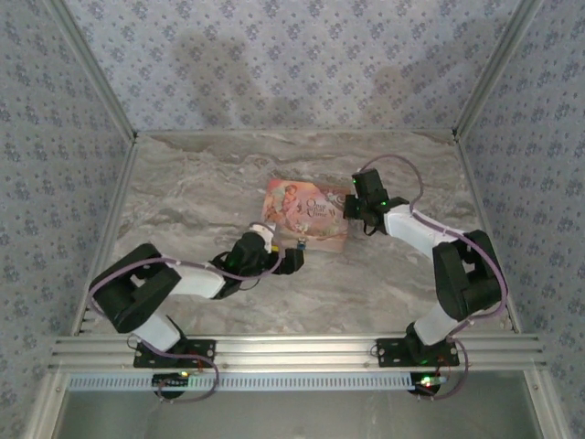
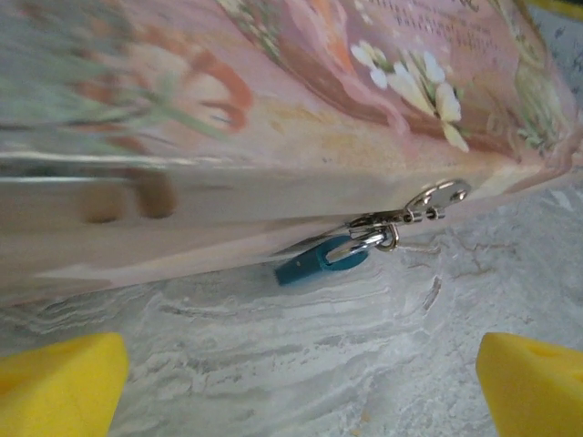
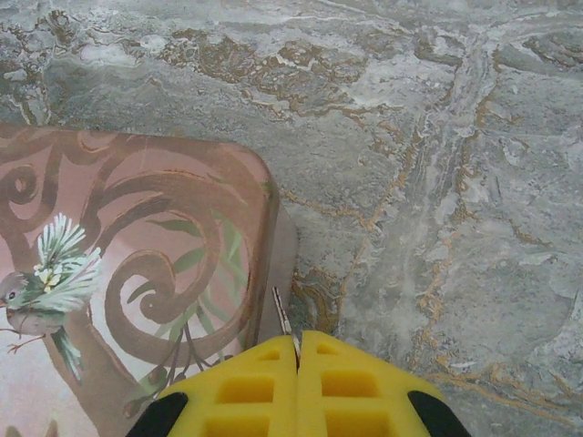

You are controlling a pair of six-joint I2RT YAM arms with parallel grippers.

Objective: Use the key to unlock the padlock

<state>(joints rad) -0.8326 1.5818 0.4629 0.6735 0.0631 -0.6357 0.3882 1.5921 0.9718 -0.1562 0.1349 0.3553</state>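
**Key pinched on the right, padlock not yet steadied**

The tiny blue-and-silver metal padlock [image 2: 321, 261] hangs from a small silver clasp [image 2: 414, 211] on the near side wall of the flat pink picture-printed box [image 1: 306, 212]. The box lies about mid-way across the grey marble-patterned table [image 1: 183, 183]. The padlock's blue body looks to rest on the tabletop.

The left gripper [image 1: 294, 260] sits just short of the padlock, its yellow foam pads [image 2: 59, 387] spread wide with nothing between them. The right gripper [image 3: 298, 350] is at the box's right-hand edge. Its pads are pressed together on what I take to be the thin silver metal key [image 3: 281, 319], of which only a sliver shows.

The step in hand looks like the approach. Next, the left gripper would need to close on the padlock body to steady it. The right gripper would then carry the key round to the box's near side and line it up with the keyhole, which cannot be made out here.

Cursive script crosses the lid and reads "Once upon a Time". No brand is visible.
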